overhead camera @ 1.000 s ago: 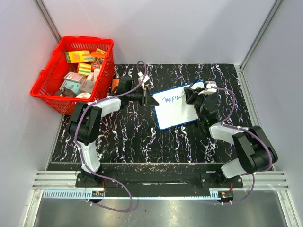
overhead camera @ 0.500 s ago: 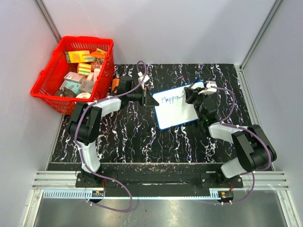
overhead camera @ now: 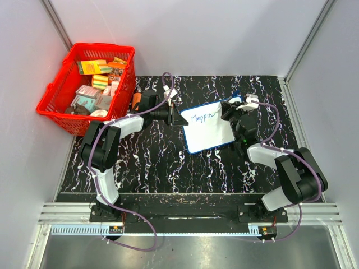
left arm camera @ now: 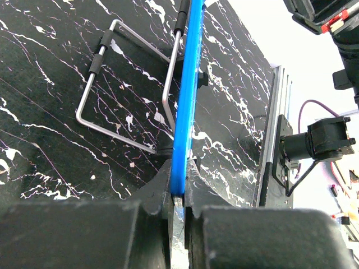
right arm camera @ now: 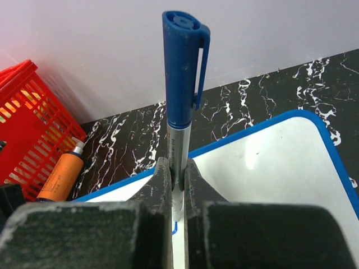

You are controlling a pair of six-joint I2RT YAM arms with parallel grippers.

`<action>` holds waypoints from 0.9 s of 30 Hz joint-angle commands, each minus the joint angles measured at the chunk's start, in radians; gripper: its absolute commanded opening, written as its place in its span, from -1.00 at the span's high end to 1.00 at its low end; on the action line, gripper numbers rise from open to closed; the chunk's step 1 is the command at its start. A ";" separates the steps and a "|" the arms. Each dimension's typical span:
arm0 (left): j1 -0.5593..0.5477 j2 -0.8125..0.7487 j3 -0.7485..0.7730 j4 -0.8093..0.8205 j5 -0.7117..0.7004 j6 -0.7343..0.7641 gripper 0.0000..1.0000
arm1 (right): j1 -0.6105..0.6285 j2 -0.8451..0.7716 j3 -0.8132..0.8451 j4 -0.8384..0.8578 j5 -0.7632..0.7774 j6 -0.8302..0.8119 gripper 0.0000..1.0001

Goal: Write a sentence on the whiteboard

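**A:** Wide view first. A black table (overhead camera: 151,162), marble-look with white veins, fills the floor of the cell. At its far left corner sits a red basket (overhead camera: 51,101) with plastic lattice walls, packed with small cartons (overhead camera: 92,92).

**B:** And right of centre lies the whiteboard (overhead camera: 210,137): glossy white, thin blue rim, rounded corners, skewed on the table between the two arms.

**A:** The left gripper (overhead camera: 178,117) has it by the left edge. On the wrist camera the blue rim runs straight up between the matte black fingers, which are pinched tight on it.

**B:** A bent grey wire stand (left arm camera: 123,106) with black sleeves shows just beside the board in that view.

**A:** Over to the right gripper (overhead camera: 233,109), above the board's far right corner. Its jaws are nearly together, clamped on a marker (right arm camera: 182,67) with a silvery barrel and a blue cap and clip on the upper end.

**B:** The tip is hidden behind the fingers, so I cannot tell whether it touches the surface.

**A:** An orange tube (right arm camera: 59,176), smooth and round, lies on the table by the basket.

**B:** Smallest of all is the sentence (overhead camera: 203,117), thin blue handwriting near the board's far edge, reading roughly "Happin".
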 commanded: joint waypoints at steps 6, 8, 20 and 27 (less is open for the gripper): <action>-0.015 0.004 -0.029 -0.070 -0.125 0.125 1.00 | -0.004 -0.003 0.057 -0.014 0.007 -0.002 1.00; -0.015 0.006 -0.026 -0.070 -0.125 0.123 1.00 | -0.004 -0.001 0.052 -0.017 -0.007 0.005 1.00; -0.015 0.009 -0.024 -0.073 -0.125 0.123 1.00 | -0.004 -0.001 -0.003 -0.032 -0.047 0.027 1.00; -0.015 0.009 -0.026 -0.073 -0.125 0.123 1.00 | -0.005 -0.004 -0.020 -0.052 -0.018 0.021 1.00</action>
